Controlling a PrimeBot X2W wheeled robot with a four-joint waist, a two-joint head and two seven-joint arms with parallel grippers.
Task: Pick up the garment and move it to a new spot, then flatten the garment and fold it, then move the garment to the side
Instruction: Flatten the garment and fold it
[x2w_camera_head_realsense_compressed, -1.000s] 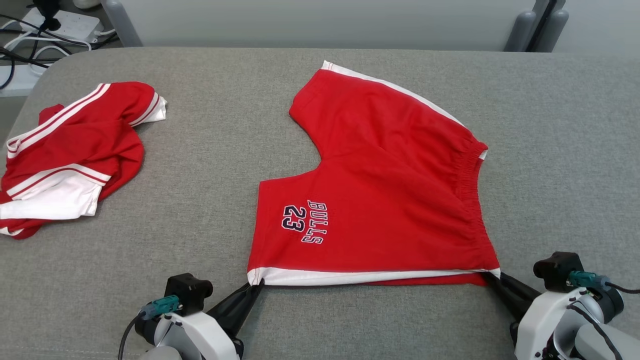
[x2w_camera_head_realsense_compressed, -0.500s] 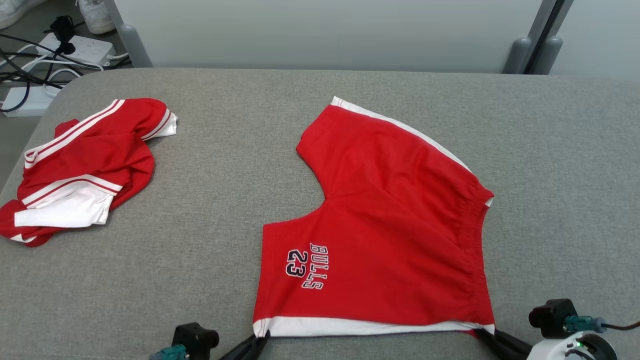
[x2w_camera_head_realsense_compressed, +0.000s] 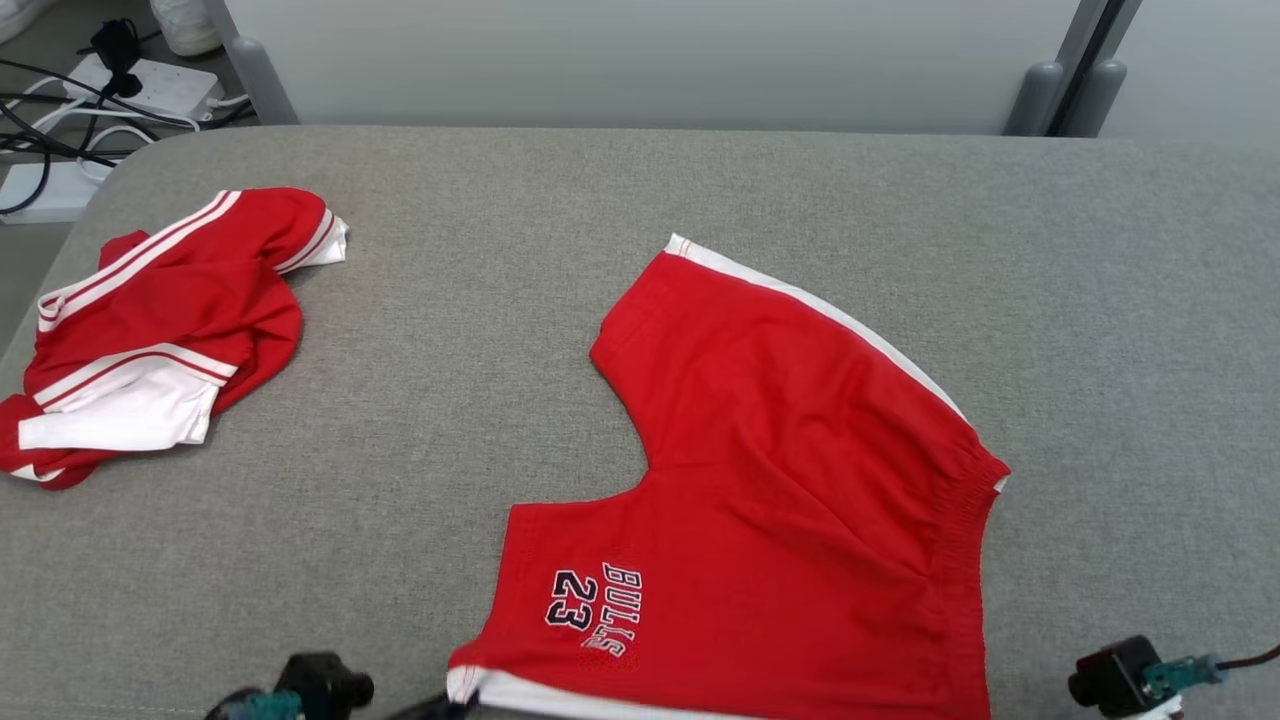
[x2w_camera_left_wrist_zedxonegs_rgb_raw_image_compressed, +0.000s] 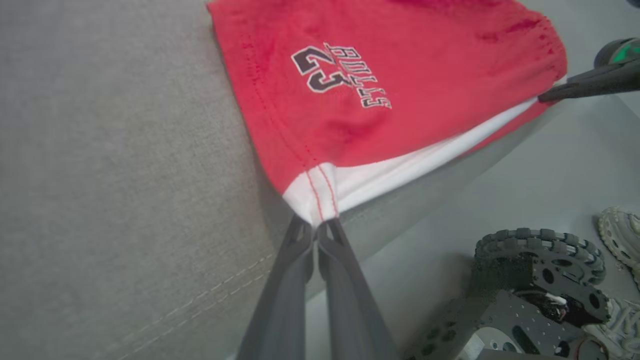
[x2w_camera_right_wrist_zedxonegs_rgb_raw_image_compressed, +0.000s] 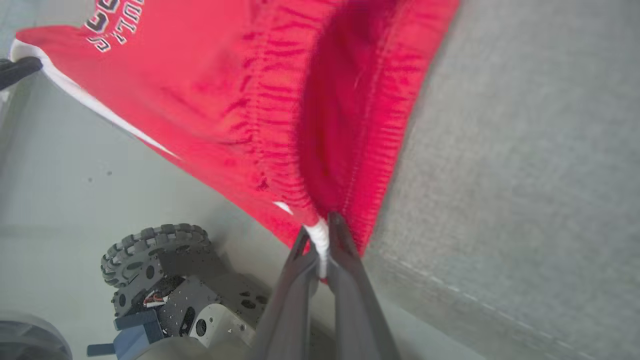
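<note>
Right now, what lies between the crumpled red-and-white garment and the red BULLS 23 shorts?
Only bare grey woven tabletop between the crumpled red-and-white garment and the red BULLS 23 shorts; the head view shows it.

red shorts (x2w_camera_head_realsense_compressed: 790, 520), spread, overhanging edge

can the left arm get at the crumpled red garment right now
Probably not yet: the left end effector is shut on the shorts' hem corner; the crumpled garment lies apart, unobstructed.
</note>
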